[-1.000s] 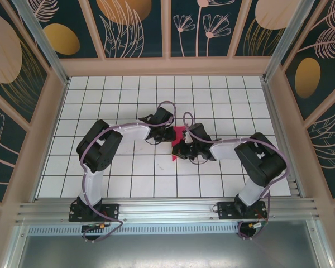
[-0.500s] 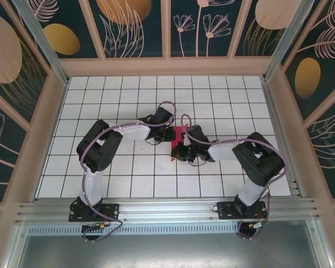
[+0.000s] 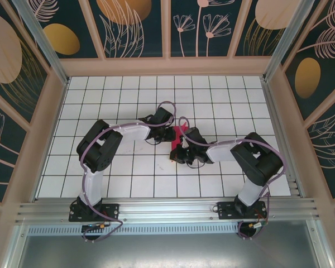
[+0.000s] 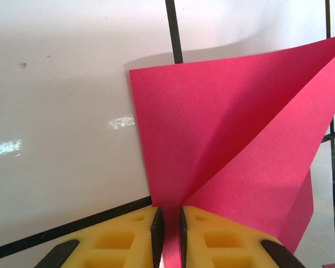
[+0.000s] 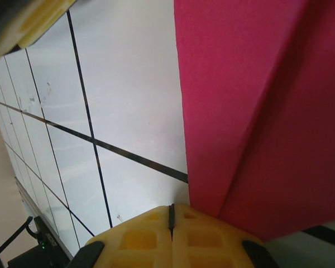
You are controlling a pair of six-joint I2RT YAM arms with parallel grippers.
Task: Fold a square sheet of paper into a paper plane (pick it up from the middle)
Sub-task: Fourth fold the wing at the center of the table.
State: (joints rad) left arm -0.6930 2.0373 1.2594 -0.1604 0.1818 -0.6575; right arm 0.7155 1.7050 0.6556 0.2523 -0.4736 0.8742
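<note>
**Fig.** Paper-plane fold, mid-crease stage; top ext. + both wrist views.

**Layout.** The square sheet of paper (image 3: 180, 134), magenta-pink, lies near the centre of the white gridded counter (image 3: 100, 100), between the two arms. It is already creased to less than a flat square.

**L wrist view.** The left end effector (image 4: 168, 226) is part open, its fingertips on or just above the sheet (image 4: 223, 128). Its black pads (image 4: 157, 231) stand apart at a folded corner. From there one layer lies flat on the counter and a second lifts up and to the right as a raised flap.

**R wrist view.** The right end effector (image 5: 171, 215) has its fingers together, w/ nothing seen between them. Its yellow tip sits at the near edge of the sheet (image 5: 257, 100), touching or just above it; cannot tell which. A diagonal crease runs across the paper from near that tip.

**Step in hand (judged).** Flattening a diagonal fold, L arm as anchor, R arm as presser. To do it well:
- Hold the L fingertips steady w/o pulling, since thin paper tears or slips under a dragged fingertip.
- Bring the raised flap down so the edges meet before pressing.
- Run the closed R tip along the crease from the anchored end outward, low & slow, so the sheet doesn't skid on the smooth counter.
- Avoid catching the free edge, which would buckle the layer.

Approx. early-to-mid task, as there is no dart shape yet.

**Markings.** No brand, label or writing is legible on paper, fingers or counter. Visible are black grid lines (image 4: 173, 28) and floral wall panels (image 3: 128, 28).
</note>
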